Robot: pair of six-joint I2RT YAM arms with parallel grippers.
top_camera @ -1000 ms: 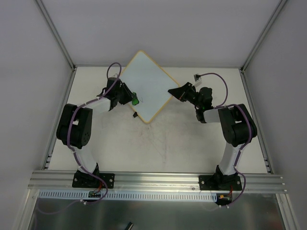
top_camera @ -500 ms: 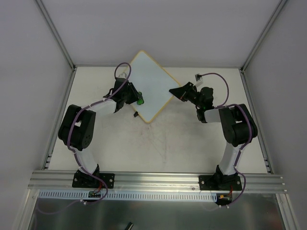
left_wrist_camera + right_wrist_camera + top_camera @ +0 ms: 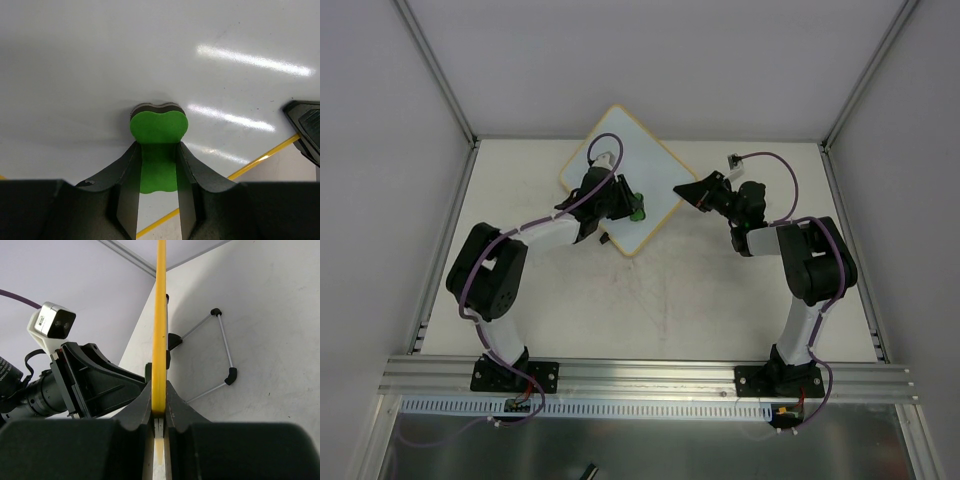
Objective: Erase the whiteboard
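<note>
One whiteboard sits at the far middle of the counter, turned so it reads as a diamond with one corner toward the arms. Its far corner overlaps the back wall in the top view, so it is probably tilted up rather than lying flat. The left end effector is clenched on the single green eraser, which runs lengthwise between the fingers, its dark underside pressed against the white face. Contact falls in the near-right part of the board, close to the yellow frame, so most of the face lies away to the far left of the eraser. That is the way any further stroke would probably have to go. The right end effector is clamped on the board's right corner, with the frame edge pinched between its fingers in its wrist view. Of the two arms, the left alone is on the face, while the right only steadies the board. One wire stand shows behind the board. I see no marks on the parts of the face that show, though the left arm hides some of it.
</note>
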